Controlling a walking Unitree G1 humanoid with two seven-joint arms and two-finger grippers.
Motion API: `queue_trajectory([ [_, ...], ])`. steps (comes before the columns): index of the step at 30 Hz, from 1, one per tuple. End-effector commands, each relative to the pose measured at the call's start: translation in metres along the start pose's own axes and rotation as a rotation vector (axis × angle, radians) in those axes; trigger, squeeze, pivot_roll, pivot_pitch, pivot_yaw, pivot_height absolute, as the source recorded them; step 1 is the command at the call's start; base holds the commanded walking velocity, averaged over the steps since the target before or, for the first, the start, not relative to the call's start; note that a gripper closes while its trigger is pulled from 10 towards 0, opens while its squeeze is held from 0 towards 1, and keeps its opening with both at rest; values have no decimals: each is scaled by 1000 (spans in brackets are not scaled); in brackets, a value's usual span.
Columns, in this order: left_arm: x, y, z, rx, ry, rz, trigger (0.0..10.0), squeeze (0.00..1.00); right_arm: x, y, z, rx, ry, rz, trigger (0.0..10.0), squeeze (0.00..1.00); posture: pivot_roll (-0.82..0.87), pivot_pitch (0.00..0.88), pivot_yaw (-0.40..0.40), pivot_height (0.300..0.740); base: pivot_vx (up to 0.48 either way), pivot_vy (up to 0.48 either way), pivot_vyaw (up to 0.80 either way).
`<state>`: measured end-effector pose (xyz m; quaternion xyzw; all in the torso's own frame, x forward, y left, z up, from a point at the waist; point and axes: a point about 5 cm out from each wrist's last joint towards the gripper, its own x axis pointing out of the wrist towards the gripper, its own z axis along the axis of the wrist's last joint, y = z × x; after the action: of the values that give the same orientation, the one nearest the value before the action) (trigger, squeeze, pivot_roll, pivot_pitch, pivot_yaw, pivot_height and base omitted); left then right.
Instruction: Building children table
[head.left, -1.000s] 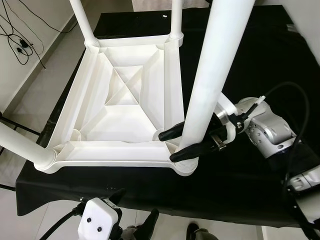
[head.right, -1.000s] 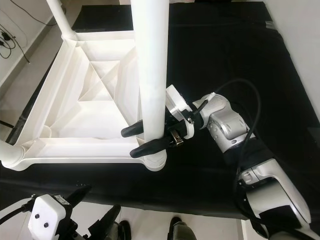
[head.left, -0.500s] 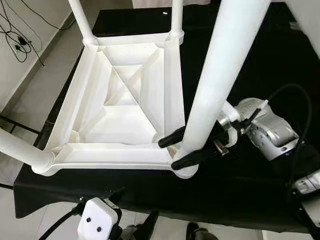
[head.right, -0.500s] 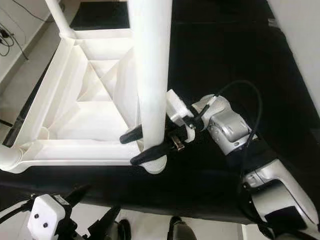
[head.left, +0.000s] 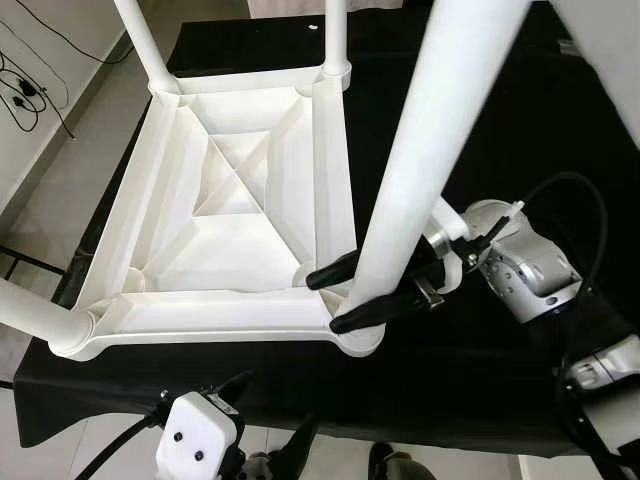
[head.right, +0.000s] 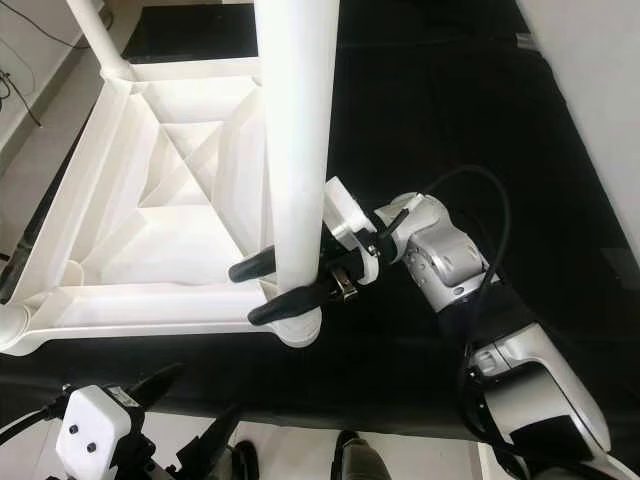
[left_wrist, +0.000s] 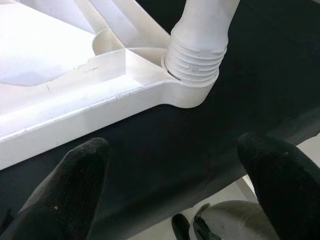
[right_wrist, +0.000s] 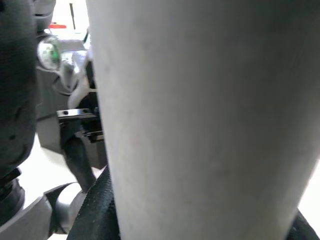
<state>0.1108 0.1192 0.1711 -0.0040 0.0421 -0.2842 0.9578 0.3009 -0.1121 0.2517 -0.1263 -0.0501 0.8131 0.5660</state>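
A white children's table (head.left: 240, 215) lies upside down on a black-covered tabletop (head.left: 480, 120). Three thin-looking legs stand at the far left (head.left: 140, 45), far right (head.left: 336, 40) and near left (head.left: 30, 315) corners. At the near right corner rises a thick white leg (head.left: 420, 170), its threaded base (left_wrist: 195, 55) seated in the corner socket. My right gripper (head.left: 345, 295) is shut on this leg low down, one black finger (head.left: 333, 273) on each side. Below the tabletop's front edge, my left gripper (left_wrist: 175, 165) hangs open with nothing between its fingers.
The tabletop's front edge (head.left: 300, 415) runs just above my left wrist. Light floor lies to the left, with black cables (head.left: 25, 90) on it. A pale wall (head.right: 600, 120) borders the right side. Bare black cloth spreads right of the table.
The whole picture has shifted slightly as the camera moved. My right gripper stays clamped at the same low spot on the leg. The left gripper hangs as before.
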Motion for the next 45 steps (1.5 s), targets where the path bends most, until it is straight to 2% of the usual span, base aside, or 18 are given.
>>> queue_trajectory([
  [1,-1,-1,-4,-3,21,-5,10000,0,5,5,-24,96,55,-16,10000,0,131,317,45,740,0,0,0],
  [5,2,-1,-5,-2,15,-6,10000,0,2,12,-24,109,53,-134,10000,0,109,314,28,740,0,0,0],
  [8,2,-1,-5,-1,12,-6,10000,0,3,15,-22,108,37,-170,10000,0,109,314,28,740,0,0,0],
  [14,5,0,-6,0,5,-8,10000,0,14,34,-24,138,-15,-416,10000,0,86,307,27,740,0,0,0],
  [15,5,0,-6,1,4,-10,10000,0,18,37,-27,146,-21,-509,10000,0,82,303,27,740,0,0,0],
  [17,6,0,-6,1,4,-11,10000,0,19,37,-27,148,-21,-533,10000,0,82,303,27,740,0,0,0],
  [19,6,1,-7,4,4,-13,10000,0,20,37,-35,124,12,-791,10000,0,78,293,24,740,0,0,0],
  [22,6,1,-8,5,3,-14,10000,0,19,38,-36,119,22,-869,10000,0,78,293,24,740,0,0,0],
  [23,7,2,-8,8,3,-15,10000,0,14,40,-42,132,80,-1085,10000,0,73,282,22,740,0,0,0],
  [24,7,3,-8,10,2,-14,10000,0,13,47,-45,152,101,-1235,10000,0,63,275,32,740,0,0,0],
  [26,8,5,-9,13,-1,-16,10000,0,11,55,-47,165,110,-1392,10000,0,63,263,37,740,0,0,0],
  [29,9,5,-9,15,-2,-17,10000,0,14,56,-46,162,99,-1398,10000,0,63,263,37,740,0,0,0],
  [31,11,8,-9,23,-6,-19,10000,0,24,54,-44,115,98,-1342,10000,0,68,250,43,740,0,0,0],
  [32,13,10,-9,30,-9,-19,10000,0,33,50,-42,51,115,-1261,10000,0,69,238,44,740,0,0,0],
  [36,14,11,-9,34,-12,-20,10000,0,37,45,-40,6,134,-1217,10000,0,64,228,46,740,0,0,0],
  [41,18,12,-9,39,-24,-18,10000,0,34,31,-34,-69,204,-1170,10000,0,63,221,45,740,0,0,0],
  [44,18,12,-8,39,-27,-19,10000,0,30,27,-34,-46,213,-1142,10000,0,60,224,45,740,0,0,0],
  [45,18,12,-8,37,-29,-20,10000,0,23,21,-30,-5,183,-1125,10000,0,60,229,41,740,0,0,0],
])
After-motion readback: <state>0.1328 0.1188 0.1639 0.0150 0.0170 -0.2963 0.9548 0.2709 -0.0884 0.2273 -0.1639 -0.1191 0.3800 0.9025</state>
